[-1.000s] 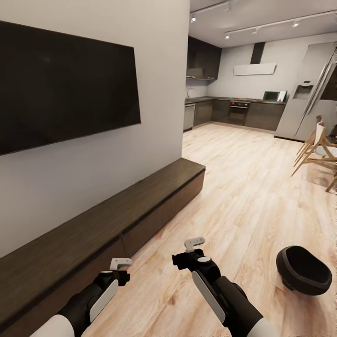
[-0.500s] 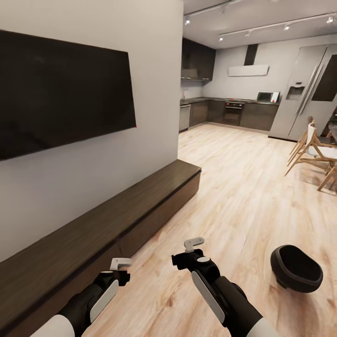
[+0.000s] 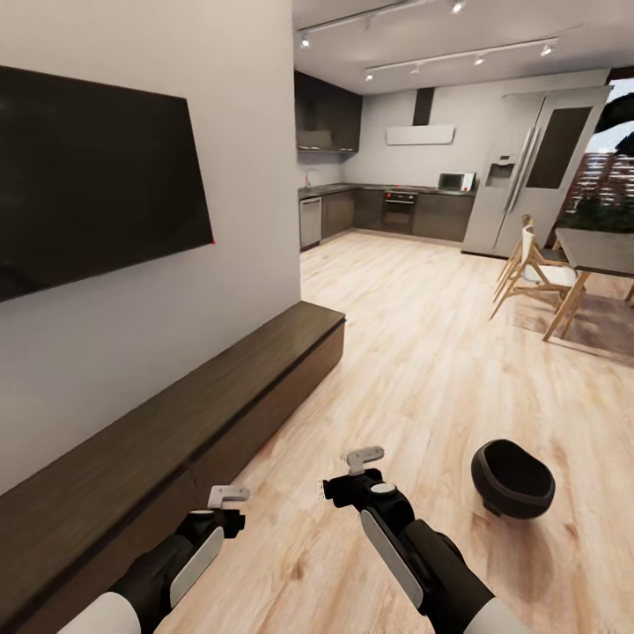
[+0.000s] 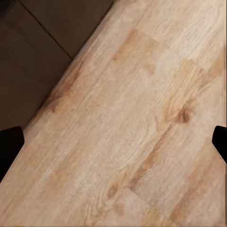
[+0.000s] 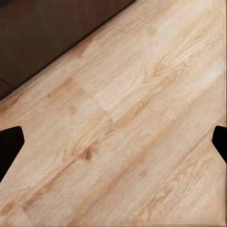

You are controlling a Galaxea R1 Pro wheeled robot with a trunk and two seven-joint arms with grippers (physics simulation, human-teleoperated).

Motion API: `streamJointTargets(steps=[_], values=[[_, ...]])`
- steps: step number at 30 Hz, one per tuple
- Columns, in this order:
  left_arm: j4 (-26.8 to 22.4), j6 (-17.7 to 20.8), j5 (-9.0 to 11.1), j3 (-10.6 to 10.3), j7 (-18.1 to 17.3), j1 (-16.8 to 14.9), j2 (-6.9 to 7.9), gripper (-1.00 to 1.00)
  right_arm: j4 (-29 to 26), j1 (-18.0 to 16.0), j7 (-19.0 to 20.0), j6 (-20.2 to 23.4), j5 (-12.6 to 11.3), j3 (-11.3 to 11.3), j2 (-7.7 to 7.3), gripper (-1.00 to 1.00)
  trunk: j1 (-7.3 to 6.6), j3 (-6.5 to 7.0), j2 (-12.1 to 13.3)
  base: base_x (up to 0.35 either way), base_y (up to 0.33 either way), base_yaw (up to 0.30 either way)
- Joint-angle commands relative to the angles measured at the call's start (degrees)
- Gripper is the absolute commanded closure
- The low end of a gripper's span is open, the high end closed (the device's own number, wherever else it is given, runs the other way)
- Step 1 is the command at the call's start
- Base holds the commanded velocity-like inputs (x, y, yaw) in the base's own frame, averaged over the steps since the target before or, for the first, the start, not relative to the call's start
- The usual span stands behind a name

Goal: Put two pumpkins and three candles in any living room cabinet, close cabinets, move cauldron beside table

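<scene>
Head view: black cauldron [image 3: 512, 478] on the floor [image 3: 440, 352], right of the closed cabinet [image 3: 176, 423]; likely heavy, rigid, best gripped at its rim; left gripper [image 3: 228, 496] and right gripper [image 3: 364, 457] spread wide, empty.

We see two glossy black arms with long white side panels, white at the upper segments; each ends in a black wrist block with black fingers [image 3: 364, 457].
</scene>
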Motion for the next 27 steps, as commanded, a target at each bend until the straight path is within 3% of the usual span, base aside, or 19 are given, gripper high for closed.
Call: streamJointTargets(steps=[1, 8, 10, 12, 13, 18, 21, 27], values=[[-0.15, 0.09, 0.61, -0.37, 0.58, -0.04, 0.10, -1.00, -0.04, -0.07, -0.56, 0.12, -0.59, 0.12, -0.03, -1.00, 0.00, -0.06, -0.03, 0.000, 0.000, -0.272], [-0.20, 0.11, 0.61, -0.47, 0.53, -0.04, 0.11, -1.00, 0.73, 0.15, -0.63, 0.02, -0.54, -0.47, -0.52, -1.00, 0.00, -0.06, -0.03, 0.000, 0.000, -0.268], [-0.20, 0.09, 0.61, -0.49, 0.44, -0.04, 0.12, -1.00, 1.79, 0.70, -0.65, -0.05, -0.51, -2.97, -0.58, -1.00, 0.00, -0.06, -0.03, 0.000, 0.000, -0.248], [-0.20, 0.04, 0.61, -0.50, 0.39, -0.04, 0.12, -1.00, 2.28, 1.09, -0.65, 0.03, -0.49, -7.61, -0.61, -1.00, 0.00, -0.06, -0.03, 0.000, 0.000, -0.226], [-0.21, -0.05, 0.61, -0.51, 0.37, -0.04, 0.13, -1.00, 2.46, 1.29, -0.65, 0.07, -0.50, -11.32, -0.62, -1.00, 0.00, -0.06, -0.03, 0.000, 0.000, -0.180], [-0.21, -0.56, 0.61, -0.51, 0.34, -0.04, 0.10, -1.00, 2.66, 3.64, -0.63, -0.23, -0.62, -21.38, -0.27, -1.00, 0.00, -0.06, -0.03, 0.000, 0.000, -0.091], [-0.21, -0.68, 0.61, -0.51, 0.36, -0.04, 0.06, -1.00, 2.72, 4.66, -0.60, -0.39, -0.71, -23.59, -0.03, -1.00, 0.00, -0.06, -0.03, 0.000, 0.000, -0.025], [-0.22, -0.75, 0.61, -0.51, 0.34, -0.04, 0.05, -1.00, 2.76, 5.30, -0.94, -0.26, -0.72, -24.77, 0.18, -1.00, 0.00, -0.12, -0.03, 0.004, 0.000, -0.007]])
